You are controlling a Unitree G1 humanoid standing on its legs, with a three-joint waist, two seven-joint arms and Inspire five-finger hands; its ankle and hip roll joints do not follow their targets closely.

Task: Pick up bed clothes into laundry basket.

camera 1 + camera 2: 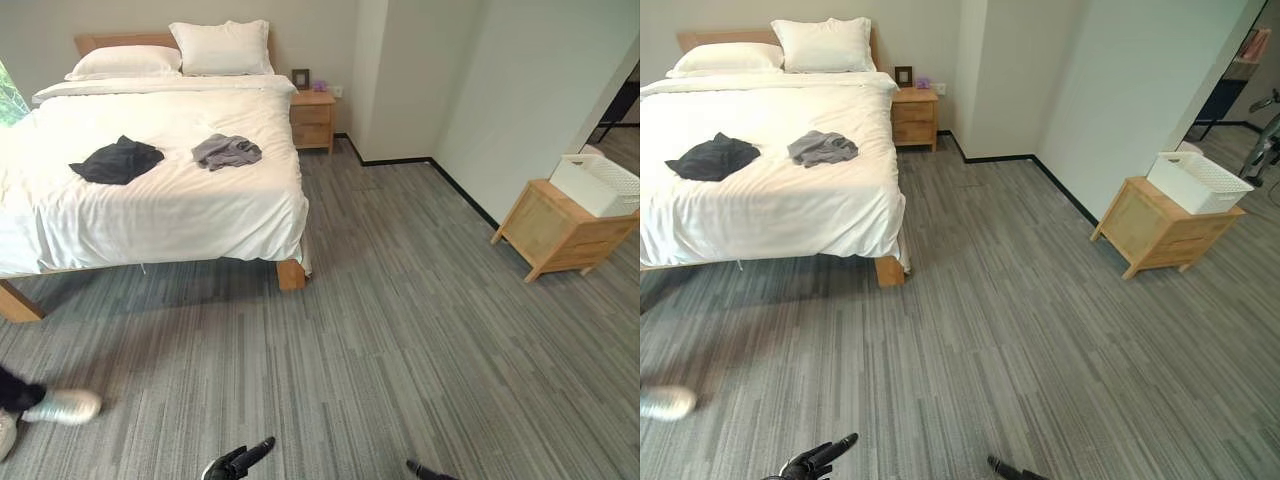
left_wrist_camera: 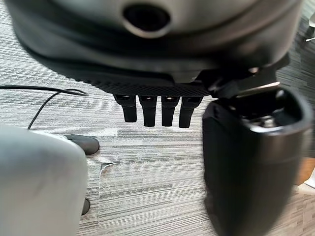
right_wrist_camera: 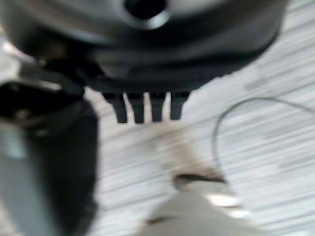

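Observation:
Two garments lie on the white bed [image 1: 150, 200]: a black one [image 1: 117, 160] toward its left side and a grey one [image 1: 226, 151] near the middle. A white laundry basket [image 1: 596, 183] stands on a low wooden cabinet [image 1: 555, 232] at the right wall. My left hand [image 1: 238, 463] hangs low over the carpet at the bottom edge, far from the bed, its fingers [image 2: 155, 110] straight and holding nothing. My right hand [image 1: 425, 470] hangs beside it, fingers [image 3: 145, 107] straight and empty too.
A wooden nightstand [image 1: 312, 120] stands beside the bed head, with two pillows [image 1: 220, 47] on the bed. A person's white shoe [image 1: 62, 406] is on the carpet at the lower left. Grey carpet stretches between bed and cabinet.

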